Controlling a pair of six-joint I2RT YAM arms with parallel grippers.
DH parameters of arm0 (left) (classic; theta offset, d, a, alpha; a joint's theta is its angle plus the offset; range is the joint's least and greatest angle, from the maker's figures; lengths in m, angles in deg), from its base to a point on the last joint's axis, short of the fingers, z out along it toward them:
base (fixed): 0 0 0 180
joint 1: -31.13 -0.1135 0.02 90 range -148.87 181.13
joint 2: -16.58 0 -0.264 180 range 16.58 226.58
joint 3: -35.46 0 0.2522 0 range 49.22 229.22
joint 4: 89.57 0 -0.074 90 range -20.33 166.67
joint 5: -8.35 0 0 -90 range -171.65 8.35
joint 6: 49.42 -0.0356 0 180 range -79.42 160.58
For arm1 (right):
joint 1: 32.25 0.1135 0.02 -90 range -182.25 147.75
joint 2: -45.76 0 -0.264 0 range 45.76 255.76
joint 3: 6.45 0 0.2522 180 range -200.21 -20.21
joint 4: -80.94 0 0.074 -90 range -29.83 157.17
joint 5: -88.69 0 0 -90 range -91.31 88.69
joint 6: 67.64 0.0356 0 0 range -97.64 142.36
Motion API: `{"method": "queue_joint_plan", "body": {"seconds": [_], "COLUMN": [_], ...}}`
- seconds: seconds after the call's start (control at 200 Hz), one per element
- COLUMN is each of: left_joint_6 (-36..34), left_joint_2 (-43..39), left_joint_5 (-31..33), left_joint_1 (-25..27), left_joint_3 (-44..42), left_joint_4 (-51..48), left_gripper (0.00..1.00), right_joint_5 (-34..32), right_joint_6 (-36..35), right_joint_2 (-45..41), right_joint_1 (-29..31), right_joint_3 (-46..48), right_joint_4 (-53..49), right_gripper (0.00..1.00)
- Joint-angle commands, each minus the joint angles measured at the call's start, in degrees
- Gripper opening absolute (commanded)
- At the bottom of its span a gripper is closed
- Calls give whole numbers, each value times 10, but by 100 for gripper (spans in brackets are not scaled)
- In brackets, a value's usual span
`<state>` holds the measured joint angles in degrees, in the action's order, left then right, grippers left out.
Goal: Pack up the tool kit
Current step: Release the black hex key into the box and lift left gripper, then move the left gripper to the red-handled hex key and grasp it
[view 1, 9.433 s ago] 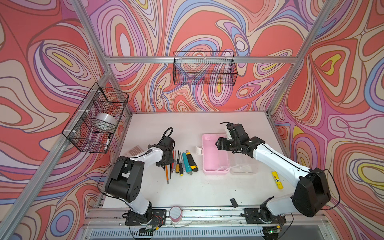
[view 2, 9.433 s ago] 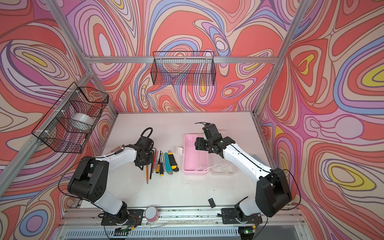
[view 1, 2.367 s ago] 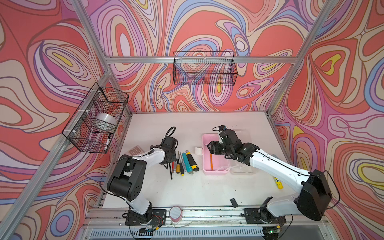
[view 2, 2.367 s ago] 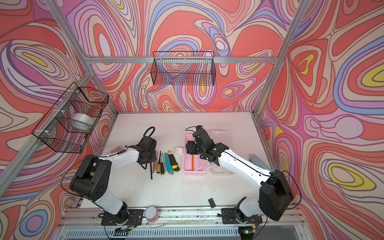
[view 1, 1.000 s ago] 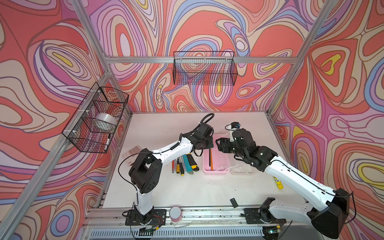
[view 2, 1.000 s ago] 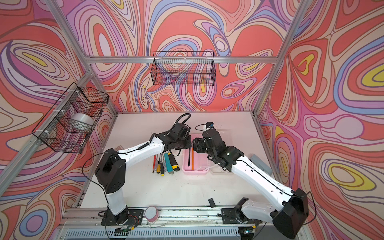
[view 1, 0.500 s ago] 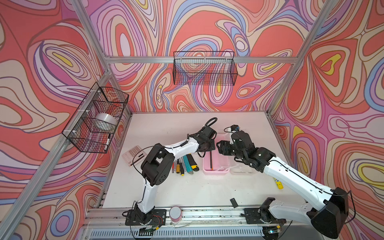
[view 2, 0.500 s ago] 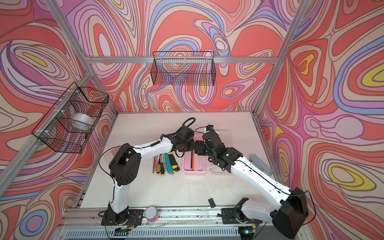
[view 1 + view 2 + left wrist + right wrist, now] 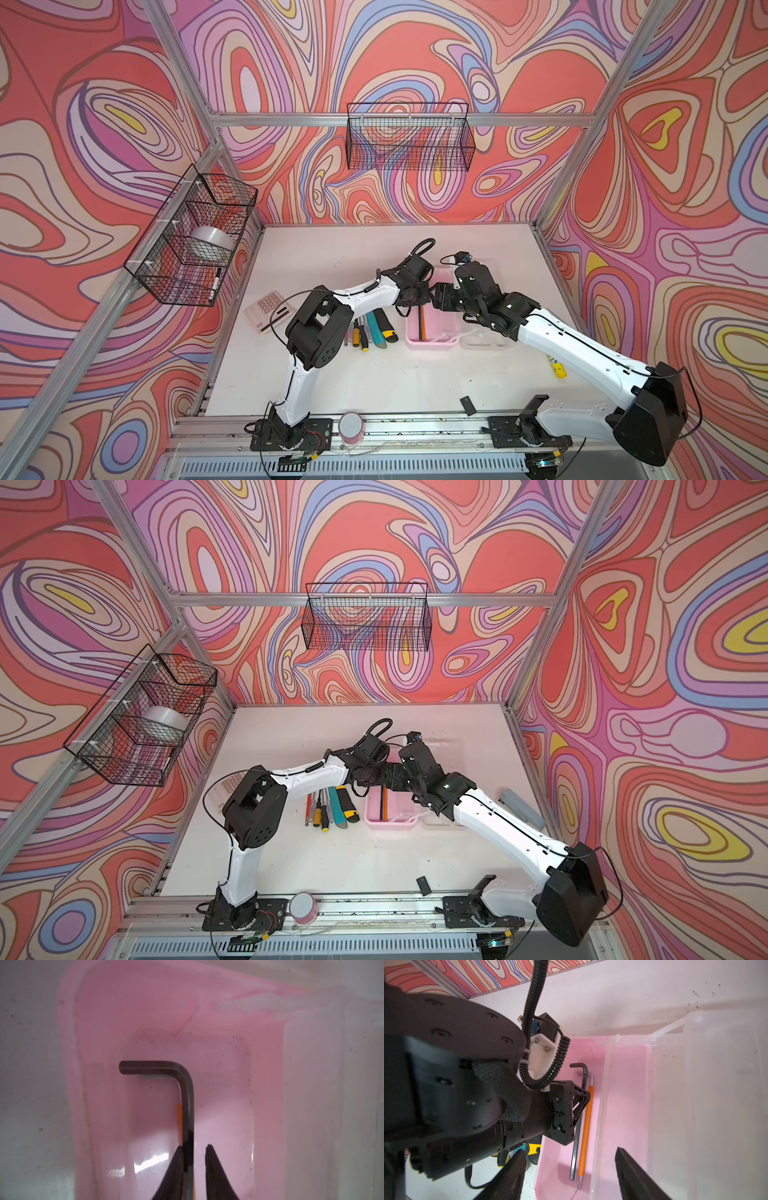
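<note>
Two grippers crowd the far end of the pink box (image 9: 430,343) in both top views: the left gripper (image 9: 417,302) and the right gripper (image 9: 436,297) are nearly touching, so I judge that a careless lift by either could strike the other. Beside the box on the table lie the screwdrivers (image 9: 360,332), the teal utility knife (image 9: 376,334) and the yellow-black utility knife (image 9: 388,326), not yet packed.

In the left wrist view the left gripper's jaws stand a little apart around the black hex key (image 9: 187,1088). The key lies in the box close against the orange-sleeved hex key (image 9: 180,1118). It touches one finger, so a slanted pull-out may drag it up or over the wall.

In the right wrist view the right gripper (image 9: 569,1150) hangs wide apart and holds nothing. It is above the inside of the box, near its clear lid (image 9: 695,1084), and dropping there could tip the box or flip the lid.
</note>
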<state>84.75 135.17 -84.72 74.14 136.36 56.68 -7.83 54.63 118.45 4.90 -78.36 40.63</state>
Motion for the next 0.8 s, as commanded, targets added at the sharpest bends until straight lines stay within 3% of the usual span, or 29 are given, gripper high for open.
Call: {"method": "queue_joint_plan", "body": {"seconds": [0.0, 0.2, 0.356, 0.636, 0.791], "left_joint_6": [-3, -16, -38, -96, -104], "left_joint_2": [-9, -31, -68, -264, -353], "left_joint_5": [9, 25, 55, 191, 170], "left_joint_1": [1, 1, 1, -3, -45], "left_joint_3": [-3, -9, -8, -126, -225], "left_joint_4": [-10, -10, -35, -96, -128], "left_gripper": [36, 49, 52, 56, 52], "right_joint_5": [2, -3, 2, 29, 49], "right_joint_6": [-1, -2, -7, -21, -12], "right_joint_2": [8, 9, 6, 15, 17], "right_joint_1": [-2, -3, -3, -3, -3], "right_joint_3": [-13, -22, -34, -63, -52], "right_joint_4": [5, 0, -1, -10, 5], "right_gripper": [71, 72, 71, 71, 71]}}
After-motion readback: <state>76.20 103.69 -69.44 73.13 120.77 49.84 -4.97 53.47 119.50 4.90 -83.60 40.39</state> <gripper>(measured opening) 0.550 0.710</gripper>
